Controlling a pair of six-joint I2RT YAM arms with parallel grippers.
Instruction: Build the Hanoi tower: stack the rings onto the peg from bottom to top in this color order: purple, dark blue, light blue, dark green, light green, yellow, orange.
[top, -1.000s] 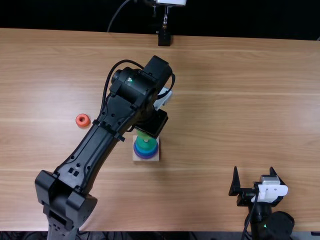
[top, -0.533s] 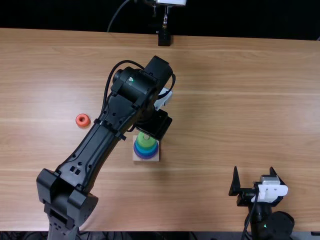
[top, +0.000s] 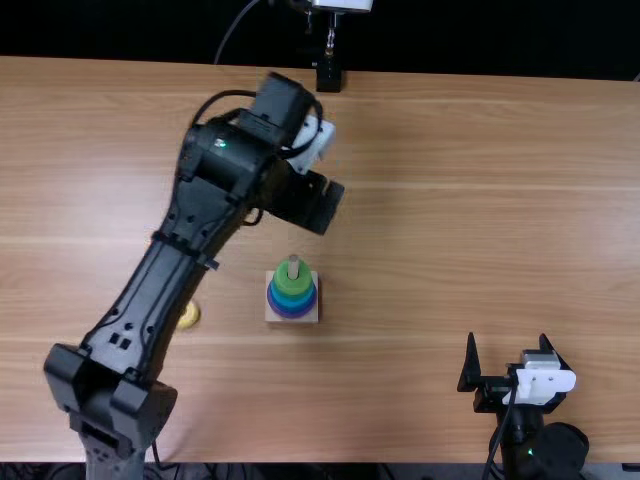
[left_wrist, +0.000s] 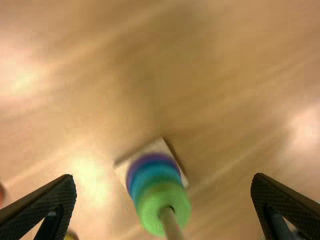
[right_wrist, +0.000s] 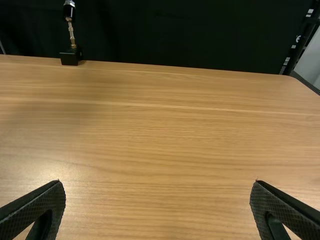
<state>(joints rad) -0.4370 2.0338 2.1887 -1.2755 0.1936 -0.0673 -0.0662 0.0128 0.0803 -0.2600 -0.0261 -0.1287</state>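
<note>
Top view: fixed above the near edge of the counter (top: 480, 200), facing steeply down and forward; widest. Left wrist view: over the counter, facing down at the ring stack (left_wrist: 162, 197), closer; stack common to both. Right wrist view: lower, facing across to the far edge; shares black stand (right_wrist: 71, 56) with top view.

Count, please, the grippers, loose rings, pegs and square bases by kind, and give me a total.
Grippers (left gripper, right gripper): 2
Loose rings (yellow ring, orange ring): 2
Peg: 1
Square base: 1
Total: 6
</note>
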